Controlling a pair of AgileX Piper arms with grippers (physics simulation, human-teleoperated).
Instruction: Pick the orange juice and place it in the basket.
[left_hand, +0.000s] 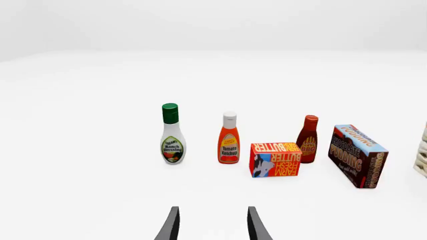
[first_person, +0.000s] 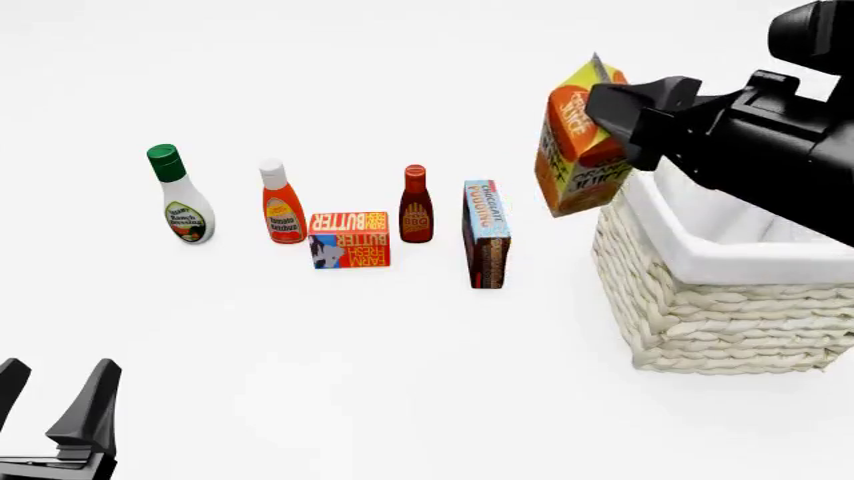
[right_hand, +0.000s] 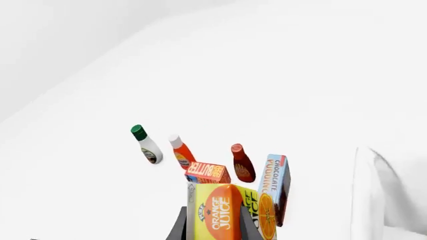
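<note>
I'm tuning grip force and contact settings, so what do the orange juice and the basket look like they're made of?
The orange juice, shut in the right pincer, looks like a printed paperboard carton: flat faces, sharp folds, gabled top, smooth finish. The basket looks like cream woven wicker, going by its ridged walls, with white lining that seems to be cloth folded over the rim. As a render, both are guesses.

A plain white table (first_person: 400, 380) fades into featureless white surroundings, evenly lit.

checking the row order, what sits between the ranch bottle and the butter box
In the front view, the ketchup bottle stands between the ranch bottle and the butter box, apart from both.
</note>
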